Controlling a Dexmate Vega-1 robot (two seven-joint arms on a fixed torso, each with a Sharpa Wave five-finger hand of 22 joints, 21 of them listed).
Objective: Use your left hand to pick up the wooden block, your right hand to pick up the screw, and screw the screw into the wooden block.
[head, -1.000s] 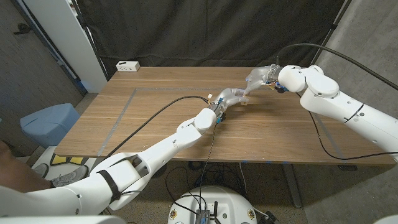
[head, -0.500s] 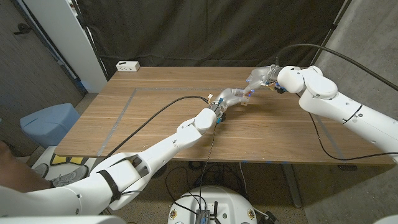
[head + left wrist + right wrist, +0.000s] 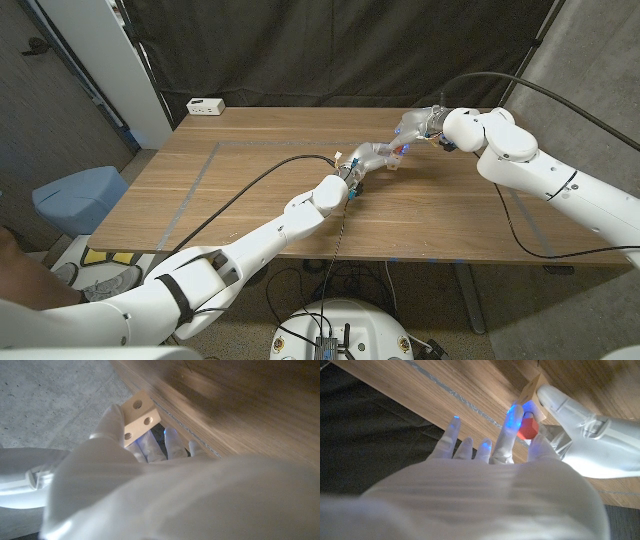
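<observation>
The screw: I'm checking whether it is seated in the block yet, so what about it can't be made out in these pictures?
- Head view: the screw is too small to see between the left hand and right hand.
- Right wrist view: only a red part shows; the right hand's fingers hide its shaft and tip.
- Left wrist view: the wooden block shows empty holes; its other faces are hidden by the hand.

— Where is the way blocked?
— Mid-table, toward the far edge: the left hand [image 3: 375, 155] and right hand [image 3: 412, 127] meet there, crowding the wooden block [image 3: 139, 416] and the red-headed screw [image 3: 526, 427]. The left arm's black cable [image 3: 240, 190] lies across the table [image 3: 250, 215] beside that arm.
— And free room?
— Broad bare wood lies on the left side and along the near edge. A white power strip [image 3: 206, 106] sits at the far left corner, well apart from both hands.
</observation>
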